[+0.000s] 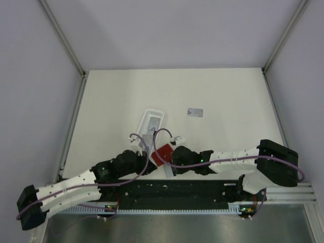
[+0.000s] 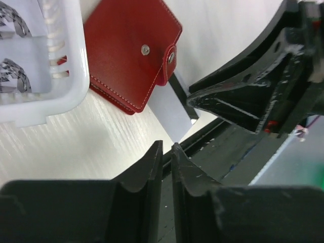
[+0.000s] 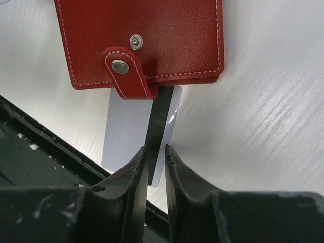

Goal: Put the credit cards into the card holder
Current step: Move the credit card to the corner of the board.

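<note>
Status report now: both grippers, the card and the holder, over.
Left gripper nearly closed, empty. Right gripper shut on credit card, its end at the folded card holder, clasp undone. White tray beside holder.

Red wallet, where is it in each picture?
Top external: red wallet near the middle, just below the white tray.
Left wrist: red wallet top centre, beside the white tray.
Right wrist: red wallet across the top.
Shared landmark: the grey card poking out from under it.
</note>
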Controlling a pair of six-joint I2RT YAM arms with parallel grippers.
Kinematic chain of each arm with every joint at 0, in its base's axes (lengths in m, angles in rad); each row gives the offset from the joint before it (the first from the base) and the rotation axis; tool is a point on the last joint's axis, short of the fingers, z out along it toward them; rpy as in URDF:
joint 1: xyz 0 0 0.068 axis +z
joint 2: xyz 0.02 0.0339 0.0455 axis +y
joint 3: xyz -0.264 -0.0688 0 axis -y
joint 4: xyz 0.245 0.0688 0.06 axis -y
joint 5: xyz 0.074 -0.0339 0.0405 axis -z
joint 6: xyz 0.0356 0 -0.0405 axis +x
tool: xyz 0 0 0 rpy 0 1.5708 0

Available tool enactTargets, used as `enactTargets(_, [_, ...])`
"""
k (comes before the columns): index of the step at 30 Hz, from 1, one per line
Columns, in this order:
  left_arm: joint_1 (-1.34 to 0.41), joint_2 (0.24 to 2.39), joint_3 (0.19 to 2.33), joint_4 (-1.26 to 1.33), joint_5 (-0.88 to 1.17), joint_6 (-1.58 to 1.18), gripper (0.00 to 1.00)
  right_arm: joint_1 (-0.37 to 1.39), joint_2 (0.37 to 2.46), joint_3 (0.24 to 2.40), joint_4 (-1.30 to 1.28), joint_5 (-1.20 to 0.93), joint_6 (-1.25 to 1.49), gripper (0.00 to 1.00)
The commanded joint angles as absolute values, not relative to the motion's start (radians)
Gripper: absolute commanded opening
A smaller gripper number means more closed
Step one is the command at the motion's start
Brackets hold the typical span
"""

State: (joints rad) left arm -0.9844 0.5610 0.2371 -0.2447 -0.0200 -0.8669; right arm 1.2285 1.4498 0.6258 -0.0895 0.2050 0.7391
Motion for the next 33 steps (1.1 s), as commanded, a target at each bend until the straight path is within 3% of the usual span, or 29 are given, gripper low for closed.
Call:
enactTargets(1, [-1.089,0.690,0.248,-0.129,-0.159,-0.957,0.13,1.239,1.463,0.589,-0.117,0.160,0.772,0.19])
enactTargets(5, [-1.135,0.790,0.256,-0.085,-0.193,-1.005,0.00,1.239,1.466,0.578,-0.106,0.146,0.779,0.18])
enactTargets(15, [-1.167,0.963,0.291,-0.034,-0.213,-1.043,0.00,1.239,1.466,0.552,-0.064,0.121,0.798,0.17])
enactTargets(33, [-1.207,1.071,0.299,-0.034,-0.227,-1.109,0.00,1.239,1.474,0.554,-0.052,0.091,0.807,0.17])
